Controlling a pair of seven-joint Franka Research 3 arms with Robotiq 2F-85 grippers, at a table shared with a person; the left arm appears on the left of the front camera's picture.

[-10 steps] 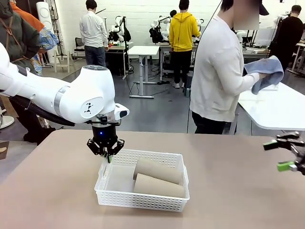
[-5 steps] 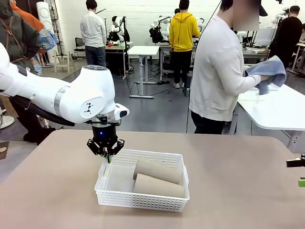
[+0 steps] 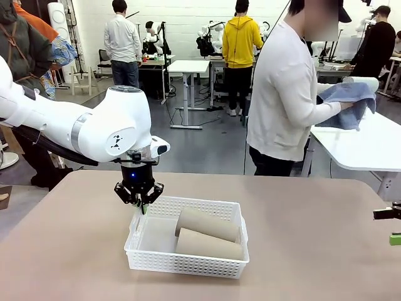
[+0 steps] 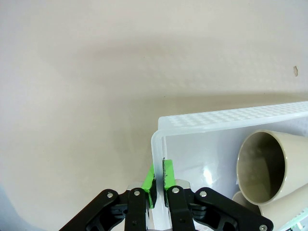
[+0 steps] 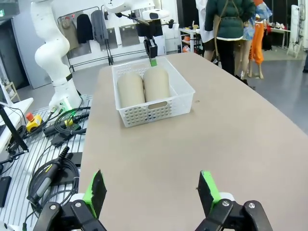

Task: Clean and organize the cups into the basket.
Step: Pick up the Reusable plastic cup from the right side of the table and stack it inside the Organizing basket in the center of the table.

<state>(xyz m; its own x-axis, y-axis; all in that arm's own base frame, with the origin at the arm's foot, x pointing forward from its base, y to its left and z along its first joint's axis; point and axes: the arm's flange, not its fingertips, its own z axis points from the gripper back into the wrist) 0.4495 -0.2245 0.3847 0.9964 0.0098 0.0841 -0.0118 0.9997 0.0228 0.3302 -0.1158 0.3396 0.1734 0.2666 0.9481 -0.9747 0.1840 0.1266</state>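
Two brown cups [image 3: 210, 243] lie side by side in the basket [image 3: 188, 266], lower middle of frame; we judge one cup is left to bring.
Our left pincer [image 3: 142, 206] points down at the basket's far-left corner, pads pressed together on its wall. Our right pincer [image 3: 391, 226] hangs spread at the right edge, over the counter [image 3: 313, 251]. At upper right, a person holds what looks like a pale cup [image 3: 362, 81] in a blue cloth [image 3: 344, 100].

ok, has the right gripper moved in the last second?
Yes. The right gripper has drawn back rightward, farther from the basket, almost out of frame.

Bright, even indoor light, soft shadows, sharp focus, wide-angle wrist distortion.
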